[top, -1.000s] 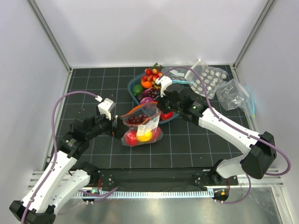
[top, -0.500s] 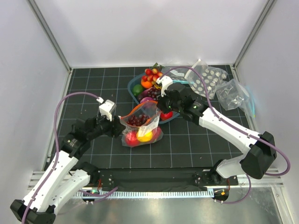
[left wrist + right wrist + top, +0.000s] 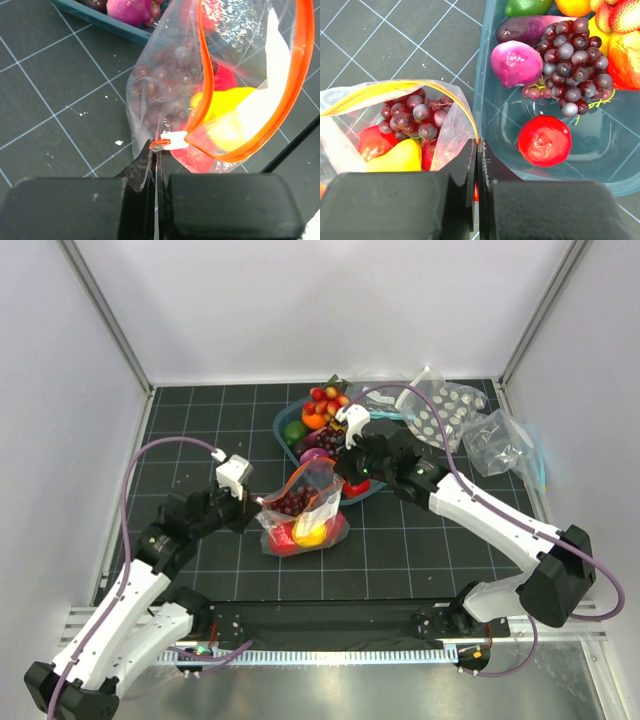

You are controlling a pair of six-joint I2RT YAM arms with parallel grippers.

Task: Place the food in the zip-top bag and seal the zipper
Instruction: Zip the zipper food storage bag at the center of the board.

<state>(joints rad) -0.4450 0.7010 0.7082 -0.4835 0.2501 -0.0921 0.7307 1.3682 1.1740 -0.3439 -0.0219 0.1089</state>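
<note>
We have food (image 3: 300,532) in the zip-top bag (image 3: 322,502); left gripper (image 3: 155,152) and right gripper (image 3: 477,147) each pinch its zipper (image 3: 301,75) ends; next, we judge, let go with right gripper and move it toward left gripper.

The top external camera looks steeply down from above and behind the arm bases, taking in the whole bench (image 3: 200,420). The left wrist camera sits close behind the left gripper (image 3: 156,151), facing the open mouth of the zip-top bag (image 3: 160,85). The right wrist camera looks down past the right gripper (image 3: 477,146) at the bag and the blue tray (image 3: 506,116). All three views share the bag.
</note>
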